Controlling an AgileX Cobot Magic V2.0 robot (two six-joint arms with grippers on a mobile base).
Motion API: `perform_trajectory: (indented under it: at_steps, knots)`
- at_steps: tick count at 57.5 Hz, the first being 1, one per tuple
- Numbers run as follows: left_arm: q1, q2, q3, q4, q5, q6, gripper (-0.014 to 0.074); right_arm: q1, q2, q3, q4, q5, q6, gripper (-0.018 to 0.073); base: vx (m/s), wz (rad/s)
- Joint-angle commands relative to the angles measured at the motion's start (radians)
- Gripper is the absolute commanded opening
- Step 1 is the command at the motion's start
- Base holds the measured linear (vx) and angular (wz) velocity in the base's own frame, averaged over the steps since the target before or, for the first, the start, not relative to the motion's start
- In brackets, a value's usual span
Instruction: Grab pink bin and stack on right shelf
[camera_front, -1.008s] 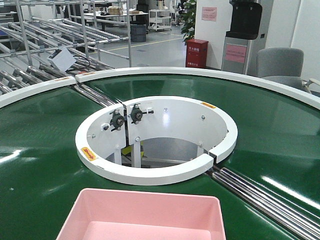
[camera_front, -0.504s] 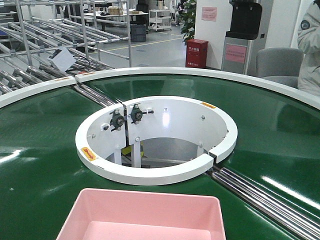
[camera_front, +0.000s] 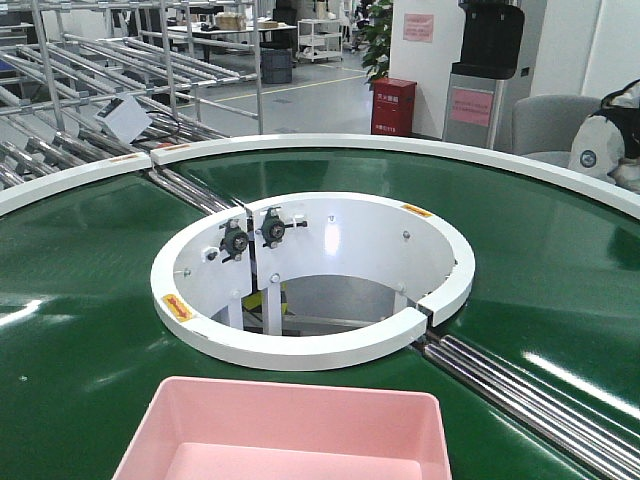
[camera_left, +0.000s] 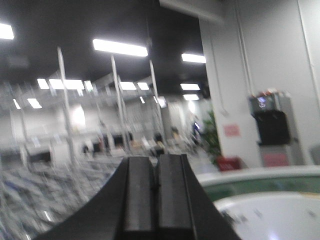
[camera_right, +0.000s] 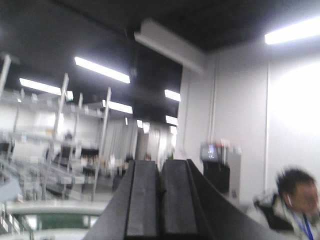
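The pink bin (camera_front: 285, 430) sits on the green belt (camera_front: 90, 300) at the bottom centre of the front view, its near part cut off by the frame edge. Neither gripper shows in the front view. In the left wrist view my left gripper (camera_left: 155, 162) points up and out over the hall, its two black fingers pressed together with nothing between them. My right gripper (camera_right: 159, 165) in the right wrist view is likewise shut and empty, raised toward the ceiling. The right shelf is out of view.
A white ring (camera_front: 310, 285) with an open well sits in the belt's middle. Steel rollers (camera_front: 530, 395) cross the belt at right. Roller racks (camera_front: 90, 90) stand at back left. A person (camera_front: 610, 135) is at the far right by a grey chair (camera_front: 555, 125).
The person at the far right has bent lower, toward the chair. The pink bin and belt have not moved.
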Motion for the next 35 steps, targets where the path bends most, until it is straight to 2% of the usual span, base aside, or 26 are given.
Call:
perform_trajectory:
  at_steps: [1,6,14,24,29,35]
  knots:
    - [0.002,0.123,-0.161,-0.001,-0.013,0.122,-0.0005,-0.007,0.102,-0.105,-0.002,0.115,-0.006,-0.0011,0.00,0.00]
    - [0.002,0.224,-0.233,-0.001,0.031,0.153,-0.0005,-0.007,0.192,-0.122,-0.002,0.212,-0.006,-0.0011,0.00,0.00]
    - [0.002,0.380,-0.241,-0.002,0.119,0.153,-0.0005,-0.007,0.319,-0.099,-0.001,0.320,-0.006,-0.0011,0.00,0.00]
    - [0.002,0.569,-0.241,-0.012,0.255,0.152,0.0020,-0.007,0.470,-0.095,0.001,0.340,-0.004,0.0020,0.00,0.00]
    - [0.002,0.653,-0.241,-0.037,0.276,0.140,0.0074,-0.007,0.530,-0.095,0.001,0.330,-0.004,0.0081,0.00,0.00]
    - [0.002,0.719,-0.241,-0.101,0.269,0.090,0.0206,-0.007,0.577,-0.095,0.001,0.335,-0.004,0.0203,0.00,0.00]
